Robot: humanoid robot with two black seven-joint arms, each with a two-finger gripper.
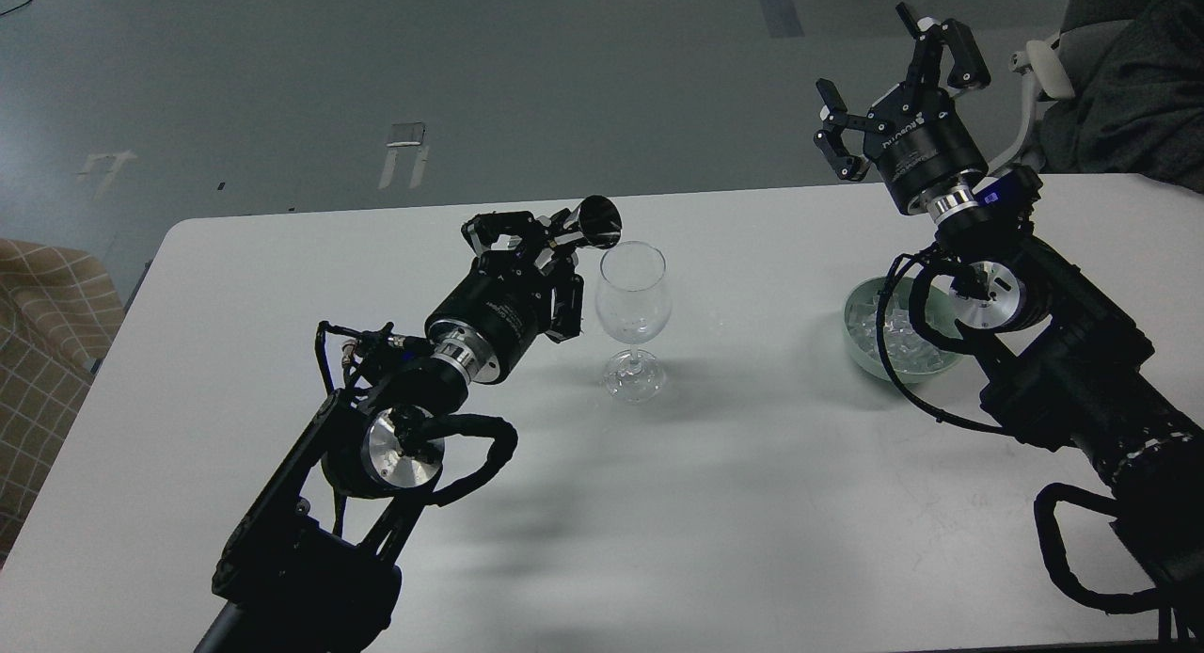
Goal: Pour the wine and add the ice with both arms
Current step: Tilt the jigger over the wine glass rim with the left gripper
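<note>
A clear stemmed glass (pixel 633 316) stands upright mid-table. My left gripper (pixel 541 248) is shut on a small dark cup (pixel 595 222) with a silver stem, tilted toward the glass, its mouth just above the glass's left rim. No wine shows in the cup or the glass. A pale green bowl (pixel 861 300) of clear ice cubes (pixel 905 344) sits at the right, partly hidden by my right arm. My right gripper (pixel 894 88) is open and empty, raised above the table's far edge, behind the bowl.
The white table (pixel 734 502) ends at its far edge just behind the glass, with grey floor beyond. A chair with dark fabric (pixel 1119 79) stands at the back right. A checked seat (pixel 38 333) is at the left.
</note>
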